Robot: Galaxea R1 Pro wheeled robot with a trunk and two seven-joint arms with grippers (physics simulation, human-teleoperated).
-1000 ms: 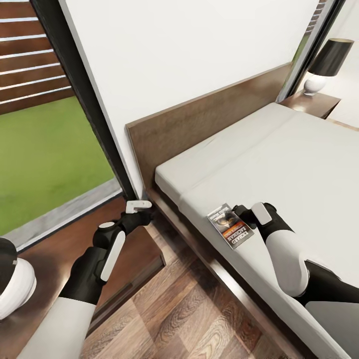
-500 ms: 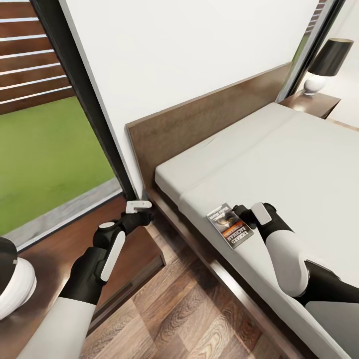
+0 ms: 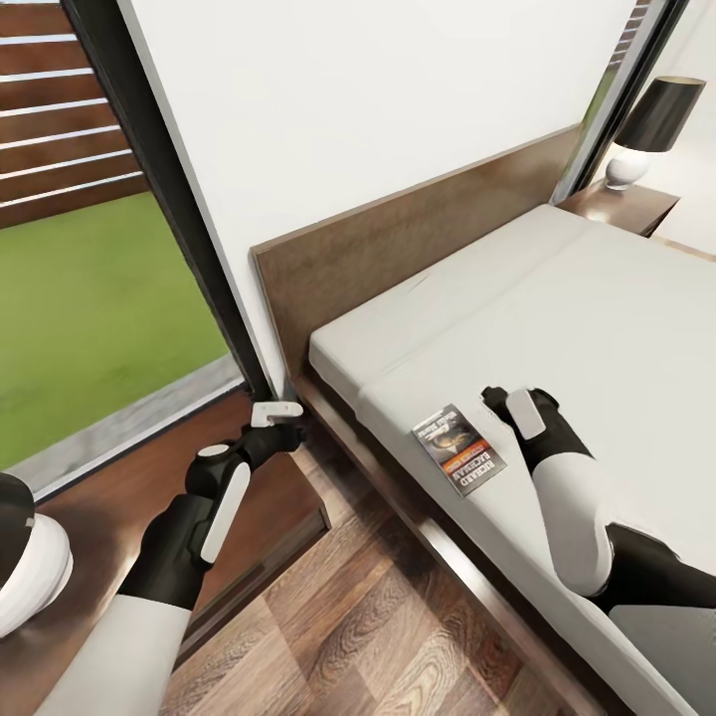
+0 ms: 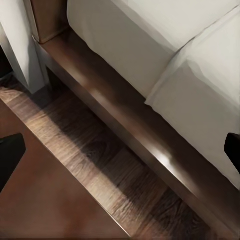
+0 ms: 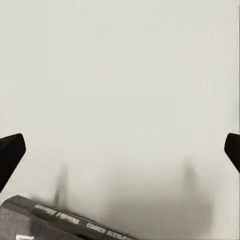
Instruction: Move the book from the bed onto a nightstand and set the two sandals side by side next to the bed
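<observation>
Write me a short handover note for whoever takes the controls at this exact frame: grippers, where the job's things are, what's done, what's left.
Right gripper: open and empty, over the mattress, just beside the book, not touching it.
Left gripper: open, holding nothing, above the near nightstand, at the bed frame's corner.
Book: flat on the mattress near the bed's edge, cover up.
A second nightstand with a lamp stands on the bed's far side.
Done: nothing yet.
Left: grasp the book, set it on a nightstand; then find the sandals and pair them beside the bed.
</observation>
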